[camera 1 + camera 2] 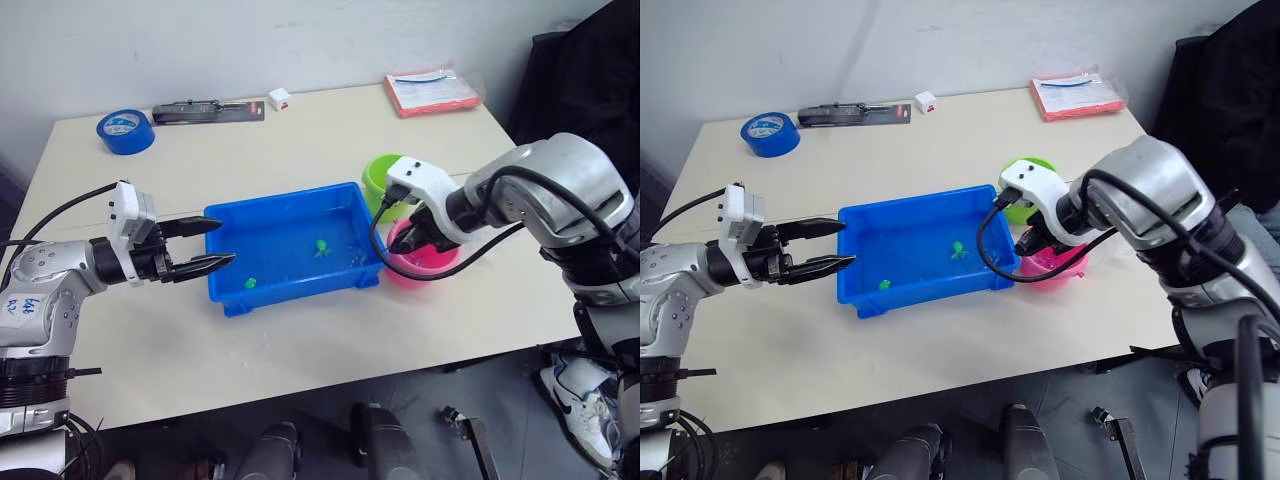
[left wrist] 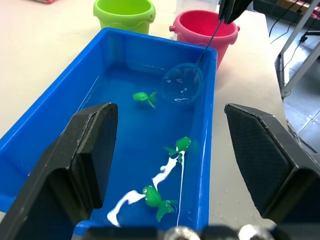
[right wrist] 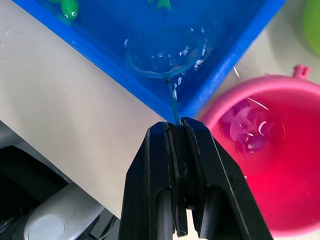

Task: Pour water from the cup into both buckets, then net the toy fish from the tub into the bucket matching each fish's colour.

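Note:
The blue tub (image 1: 300,288) holds water and green toy fish (image 2: 145,97) (image 2: 180,146) (image 2: 157,199). My right gripper (image 3: 175,127) is shut on the net's thin handle, above the tub's right end by the pink bucket (image 1: 430,262). The net hoop (image 2: 182,82) dips into the water near that end, with no fish in it. Pink fish (image 3: 245,131) lie in the pink bucket's water. The green bucket (image 1: 380,172) stands just behind it. My left gripper (image 1: 225,242) hangs open at the tub's left end, holding nothing. The cup is only partly in view.
At the table's far edge lie a blue tape roll (image 1: 125,130), a black packaged tool (image 1: 208,110), a small white box (image 1: 279,98) and a red packet (image 1: 432,92). The table's front edge runs close below the tub.

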You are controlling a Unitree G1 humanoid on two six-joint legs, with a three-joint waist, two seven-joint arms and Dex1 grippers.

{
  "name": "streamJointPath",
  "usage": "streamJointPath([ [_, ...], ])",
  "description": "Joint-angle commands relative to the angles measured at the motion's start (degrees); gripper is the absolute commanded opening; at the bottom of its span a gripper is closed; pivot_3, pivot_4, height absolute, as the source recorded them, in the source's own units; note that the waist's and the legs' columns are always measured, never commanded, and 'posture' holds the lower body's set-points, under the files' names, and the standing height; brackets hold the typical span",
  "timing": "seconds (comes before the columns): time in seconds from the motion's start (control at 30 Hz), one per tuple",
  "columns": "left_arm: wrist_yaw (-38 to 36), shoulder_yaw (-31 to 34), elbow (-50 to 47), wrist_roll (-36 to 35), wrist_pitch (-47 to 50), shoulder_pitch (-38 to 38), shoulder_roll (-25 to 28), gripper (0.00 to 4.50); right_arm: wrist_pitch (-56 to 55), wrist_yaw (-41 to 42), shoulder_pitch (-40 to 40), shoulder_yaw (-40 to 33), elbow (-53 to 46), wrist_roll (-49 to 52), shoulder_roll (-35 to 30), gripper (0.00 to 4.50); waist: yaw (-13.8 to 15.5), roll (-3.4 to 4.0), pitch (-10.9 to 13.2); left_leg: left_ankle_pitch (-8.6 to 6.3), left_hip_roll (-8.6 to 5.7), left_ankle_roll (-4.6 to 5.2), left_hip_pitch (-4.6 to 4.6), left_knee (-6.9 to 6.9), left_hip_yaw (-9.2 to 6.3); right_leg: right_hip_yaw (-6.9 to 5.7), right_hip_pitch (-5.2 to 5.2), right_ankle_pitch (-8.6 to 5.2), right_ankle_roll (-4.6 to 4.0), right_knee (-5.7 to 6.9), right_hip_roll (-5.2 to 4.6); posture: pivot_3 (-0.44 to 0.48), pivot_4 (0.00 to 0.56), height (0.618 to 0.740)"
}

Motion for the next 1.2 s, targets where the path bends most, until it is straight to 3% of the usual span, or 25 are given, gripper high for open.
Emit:
streamJointPath([
  [0.03,0.34,2.55,-2.66,-1.72,0.24,0.34,1.09,3.71,-1.06,-2.60,-0.31,-1.15,1.37,-0.52,2.42,0.79,-0.01,0.00,0.00,0.00,0.00,0.00,0.00,0.00,0.00,0.00,0.00,0.00,0.00,0.00,0.00,0.000,0.150,0.740],
  [0.27,1.02,3.34,-3.92,-1.99,1.02,1.40,1.67,3.71,-4.97,-10.58,5.04,-12.95,6.01,-2.35,11.06,0.79,-0.09,-0.01,-0.01,0.00,-0.02,0.00,0.01,0.01,-0.02,-0.02,0.00,0.01,-0.01,0.05,-0.01,0.000,0.150,0.740],
  [0.57,0.89,2.05,-2.71,-1.71,1.08,-0.85,1.61,3.71,-2.17,-15.18,6.83,-23.22,2.20,-0.75,15.06,0.79,-0.13,-0.01,-0.01,0.00,-0.02,0.00,0.00,0.02,-0.03,-0.03,-0.01,0.01,-0.01,0.07,-0.01,0.000,0.150,0.740],
  [0.93,0.33,0.42,1.70,-1.89,0.69,-6.41,-0.64,3.71,0.41,-16.36,9.11,-34.52,-5.32,6.06,12.64,0.79,-0.10,-0.01,-0.01,0.00,-0.04,0.00,0.01,0.03,-0.03,-0.03,0.00,0.01,-0.01,0.09,-0.02,0.000,0.150,0.740],
  [1.2,-1.49,-2.58,7.54,0.05,-2.21,-12.26,-3.47,3.71,0.11,-19.37,10.30,-41.80,-6.84,5.01,7.43,0.79,-0.04,-0.01,-0.01,0.00,-0.08,0.01,0.01,0.05,-0.04,-0.03,0.00,0.01,-0.01,0.14,-0.06,0.000,0.150,0.740],
])
